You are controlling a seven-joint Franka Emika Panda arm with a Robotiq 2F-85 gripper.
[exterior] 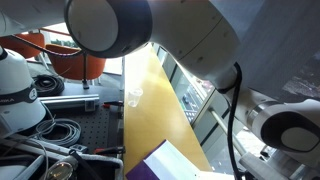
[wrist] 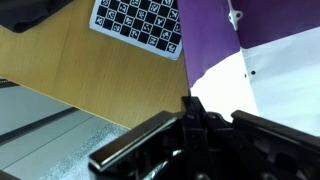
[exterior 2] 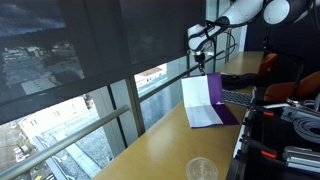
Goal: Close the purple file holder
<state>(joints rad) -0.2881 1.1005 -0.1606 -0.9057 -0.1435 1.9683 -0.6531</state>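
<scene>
The purple file holder [exterior 2: 226, 102] lies open on the wooden table [exterior 2: 150, 150], right of centre in an exterior view, with its white sheets [exterior 2: 200, 100] exposed. In the wrist view a checkerboard card [wrist: 135, 25] lies just beside its cover. The gripper [exterior 2: 200, 60] grips the edge of the raised cover, with its fingers together. A clear cup [exterior 2: 202, 168] stands well apart, at the bottom centre.

Deep purple file holder [wrist: 270, 25] with white sheets [wrist: 220, 85], black-and-white checkered card [wrist: 137, 25], tan table [wrist: 60, 60]
</scene>
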